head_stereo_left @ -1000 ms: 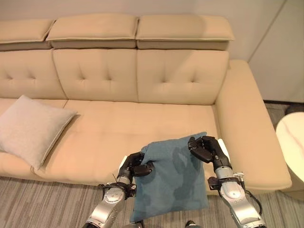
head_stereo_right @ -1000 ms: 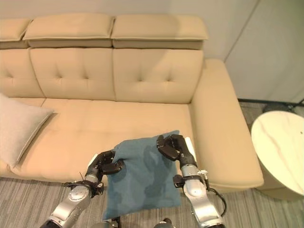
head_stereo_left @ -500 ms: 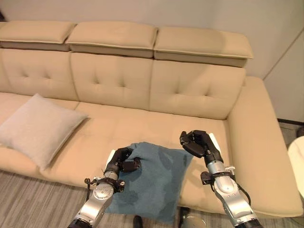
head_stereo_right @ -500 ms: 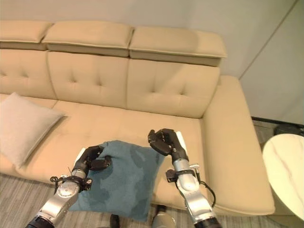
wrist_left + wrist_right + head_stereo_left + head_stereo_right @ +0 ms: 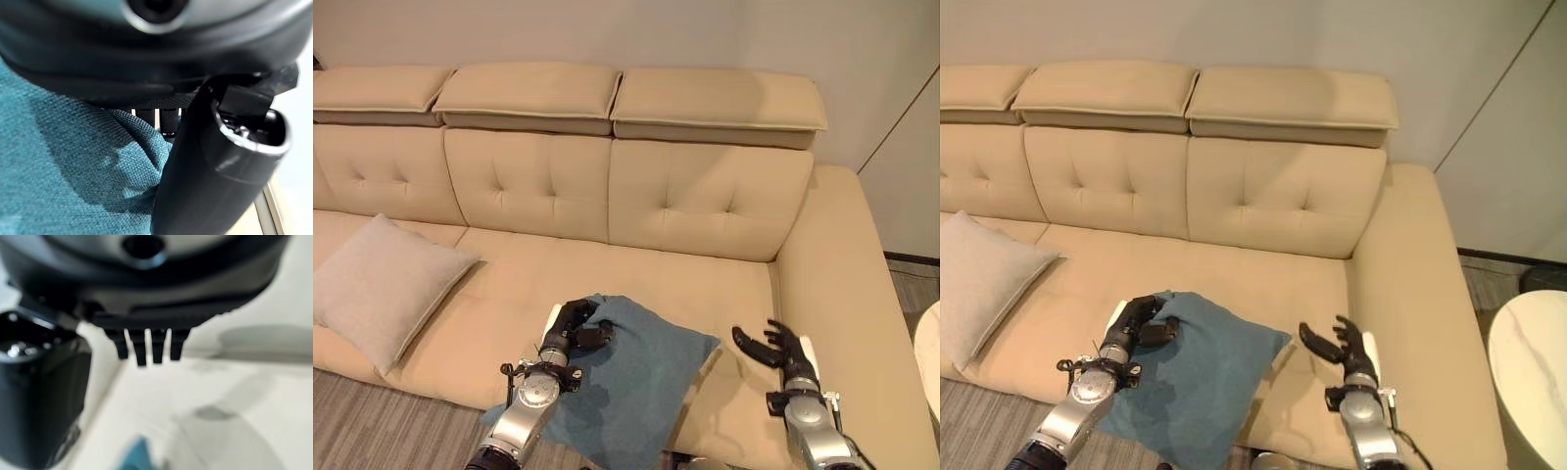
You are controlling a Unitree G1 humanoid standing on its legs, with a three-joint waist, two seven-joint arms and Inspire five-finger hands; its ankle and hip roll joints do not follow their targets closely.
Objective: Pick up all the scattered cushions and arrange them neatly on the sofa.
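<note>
Gripping the teal woven square cushion (image 5: pixel 628 377) at its 10 o'clock corner, the left hand (image 5: pixel 576 329) pinches the fabric; the cushion hangs from it in front of the beige tufted leather sofa (image 5: pixel 705 206) seat. Right hand (image 5: pixel 773 348) hovers at 3 o'clock, fingers spread wide, empty. A pale grey cushion (image 5: pixel 382 287) rests at 9 o'clock.

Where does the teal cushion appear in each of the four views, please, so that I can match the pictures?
Left eye view: teal cushion at lower centre, held up before the sofa seat's front edge, left hand gripping its corner.
Right eye view: lower centre-left.
Left wrist view: teal fabric beside the thumb.
Right wrist view: a small teal tip at the lower edge, past the open right hand.
Shared landmark: the beige sofa.
</note>
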